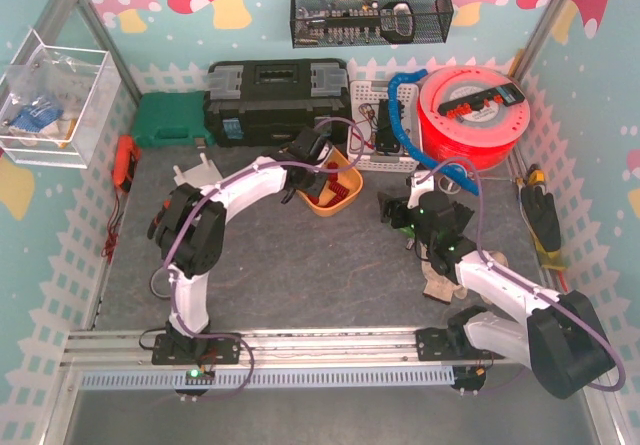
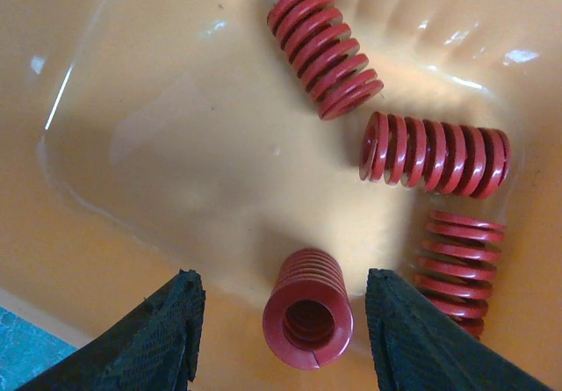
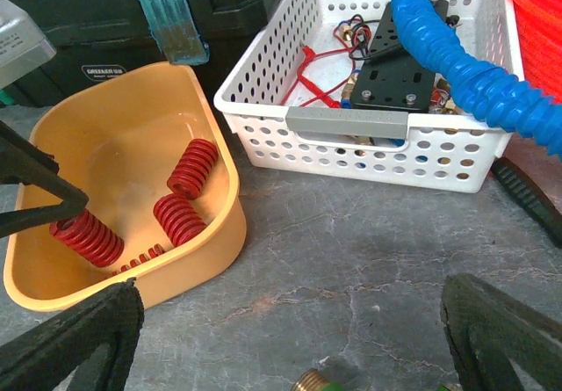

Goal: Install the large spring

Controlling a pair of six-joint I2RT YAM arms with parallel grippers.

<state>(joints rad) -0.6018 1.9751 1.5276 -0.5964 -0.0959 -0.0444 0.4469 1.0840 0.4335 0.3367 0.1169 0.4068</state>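
Left fingers (image 2: 154, 343) astride spring (image 2: 307, 316), three springs (image 2: 435, 155) beside

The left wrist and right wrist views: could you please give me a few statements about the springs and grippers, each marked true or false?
1. The orange bin holds four red springs. True.
2. The left gripper is shut on a spring. False: it is open, with a finger on either side of the end-on spring and a gap showing on both sides.
3. The blue hose lies in the orange bin. False: it lies across the white basket.
4. The right gripper is open and holds nothing. True.
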